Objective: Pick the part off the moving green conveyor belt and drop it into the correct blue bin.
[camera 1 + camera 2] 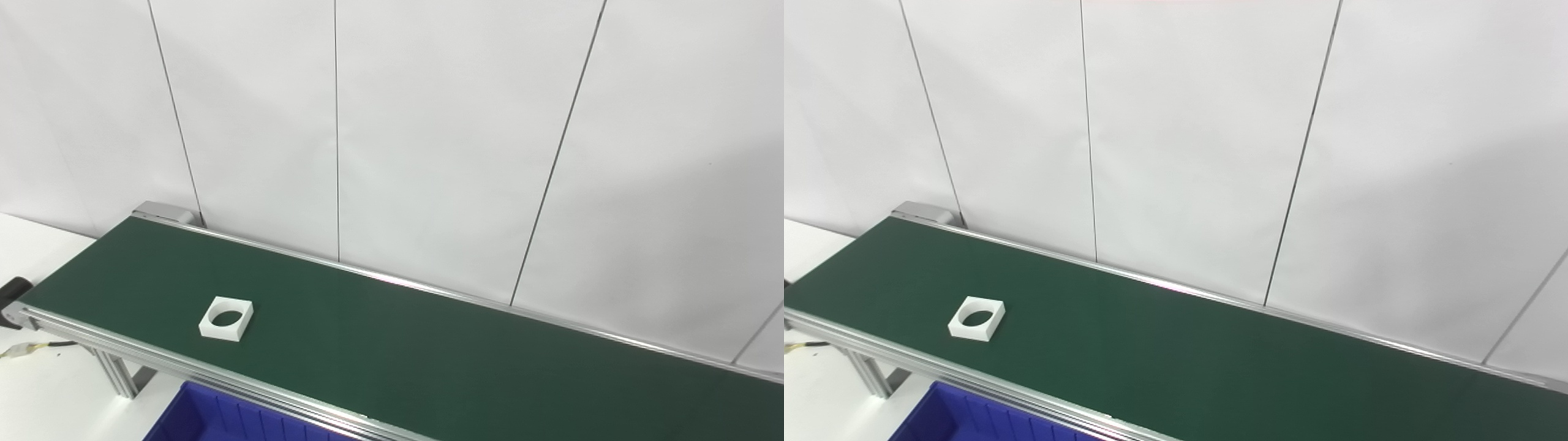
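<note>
Nowhere in either head view does a hand or arm appear, so neither the left nor the right can be judged for how far open it is or whether it holds anything; both sit outside the pictures. Nearest to where the arms would enter, at the bottom edge, lies the rim and ribbed inner wall of a blue plastic bin (214, 416), tucked just below the near aluminium rail (184, 367) of the conveyor. Beyond that rail runs the dark green conveyor belt (429, 343), stretching from the left end to the lower right corner. On it, toward the left end and closer to the near rail than the far one, rests the flat white square part with a round hole through its middle (226, 318), lying flat and alone, well apart from anything else. Past the belt stands a white panelled wall (429, 122), and to the left a white worktop (37, 392) carries a thin cable (37, 349). Judging from this, the pick has not begun. The main risk is timing: since the belt moves, a late reach could close behind the part. Its low profile could also let fingers slide over it or push it sideways. Only one bin shows, so choosing the correct one is uncertain.
</note>
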### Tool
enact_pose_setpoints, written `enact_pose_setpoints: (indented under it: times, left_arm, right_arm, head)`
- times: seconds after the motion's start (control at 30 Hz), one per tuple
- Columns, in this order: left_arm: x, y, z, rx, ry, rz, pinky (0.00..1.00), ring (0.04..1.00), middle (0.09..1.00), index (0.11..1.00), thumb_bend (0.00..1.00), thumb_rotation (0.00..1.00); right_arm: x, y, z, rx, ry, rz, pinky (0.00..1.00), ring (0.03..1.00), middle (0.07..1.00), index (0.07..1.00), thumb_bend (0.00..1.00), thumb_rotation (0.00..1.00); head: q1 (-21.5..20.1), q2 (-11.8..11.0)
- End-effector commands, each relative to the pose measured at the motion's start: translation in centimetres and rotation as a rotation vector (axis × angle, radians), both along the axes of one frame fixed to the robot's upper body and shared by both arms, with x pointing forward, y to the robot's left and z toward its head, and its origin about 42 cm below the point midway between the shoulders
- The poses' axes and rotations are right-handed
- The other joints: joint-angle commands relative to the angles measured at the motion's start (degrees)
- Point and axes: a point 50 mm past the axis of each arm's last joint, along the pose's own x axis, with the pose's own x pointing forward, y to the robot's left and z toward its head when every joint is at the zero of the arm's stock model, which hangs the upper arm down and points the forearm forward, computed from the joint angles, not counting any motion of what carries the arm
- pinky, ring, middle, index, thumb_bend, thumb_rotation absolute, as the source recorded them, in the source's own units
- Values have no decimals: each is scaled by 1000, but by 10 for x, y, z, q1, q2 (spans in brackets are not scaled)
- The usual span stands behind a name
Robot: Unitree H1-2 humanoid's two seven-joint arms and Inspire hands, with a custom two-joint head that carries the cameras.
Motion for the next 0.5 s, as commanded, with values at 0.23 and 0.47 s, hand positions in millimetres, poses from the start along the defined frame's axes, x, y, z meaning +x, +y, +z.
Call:
enact_pose_setpoints:
  times: [0.23, 0.47]
  left_arm:
    - [6, -5, 24, -87, -118, 35, 649, 748, 793, 791, 969, 291]
    - [12, -8, 66, -178, -247, 45, 672, 775, 817, 802, 944, 257]
  right_arm:
    - [7, -4, 11, 10, -75, 2, 796, 844, 862, 898, 927, 24]
    - [10, -6, 10, 8, -79, 12, 797, 844, 865, 897, 921, 36]
  head:
    - [6, 5]
    - [14, 13]
